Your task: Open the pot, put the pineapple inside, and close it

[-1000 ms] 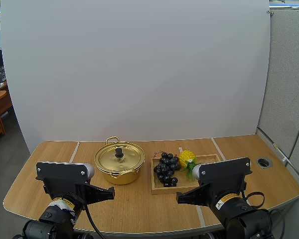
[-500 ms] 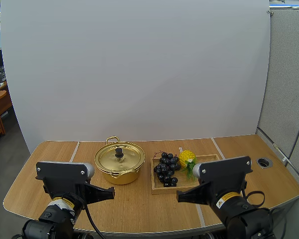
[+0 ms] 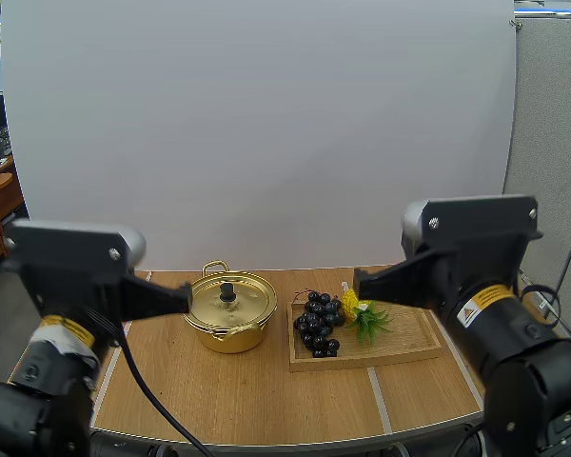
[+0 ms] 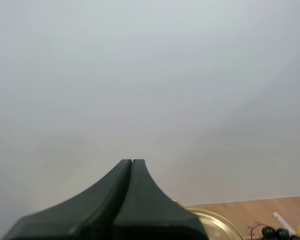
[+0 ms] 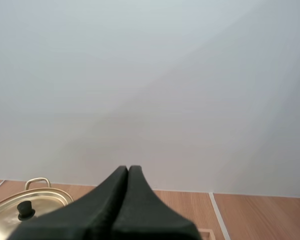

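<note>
a: where do we see the pineapple (image 3: 354,305)?
b: right of centre, on the tray (image 3: 414,335) beside the grapes (image 3: 318,324); the pot (image 3: 224,339) sits left of it, lid (image 3: 246,303) on.
a: and what do we hold?
b: nothing. our left gripper (image 4: 132,162) and right gripper (image 5: 128,169) each have fingers pressed together.
</note>
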Controlling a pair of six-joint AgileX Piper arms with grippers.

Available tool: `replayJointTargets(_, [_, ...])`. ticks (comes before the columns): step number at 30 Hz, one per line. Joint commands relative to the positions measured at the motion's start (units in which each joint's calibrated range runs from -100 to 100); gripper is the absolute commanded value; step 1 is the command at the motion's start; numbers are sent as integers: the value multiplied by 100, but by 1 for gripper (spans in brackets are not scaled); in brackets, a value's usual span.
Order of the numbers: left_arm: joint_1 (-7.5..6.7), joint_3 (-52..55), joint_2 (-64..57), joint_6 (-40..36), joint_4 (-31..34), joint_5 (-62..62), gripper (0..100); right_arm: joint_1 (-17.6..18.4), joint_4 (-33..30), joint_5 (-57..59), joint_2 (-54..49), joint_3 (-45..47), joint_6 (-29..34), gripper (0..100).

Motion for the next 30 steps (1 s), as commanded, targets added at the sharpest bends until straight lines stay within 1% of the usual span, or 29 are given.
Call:
replayJointTargets(1, [5,-474,-11,-49,78,812,0,-22,-45,755,-21,-388,-2,0])
replayJointTargets(3, [5,-856,-11,-49,78,1483,0,-22,-56,1352,-21,-646,-2,0])
replayJointTargets(7, [5,-1468,-11,-49,78,2387,0,-22,-56,2461,-21,-1150,-2,0])
replayJointTargets(11, [5,-1854,-11,-49,78,3037,0,-22,-56,3091,-21,-1593,-2,0])
replayJointTargets(18, [5,-1937,51,-49,-113,3248,0,-22,-41,3299,57,-1828,-2,0])
replayJointTargets(23, [5,-1937,787,253,-416,3294,0,-22,-41,3491,594,-1828,-2,0])
replayJointTargets(30, [5,-1937,2135,869,-1130,3253,0,-22,-41,3607,1817,-1828,-2,0])
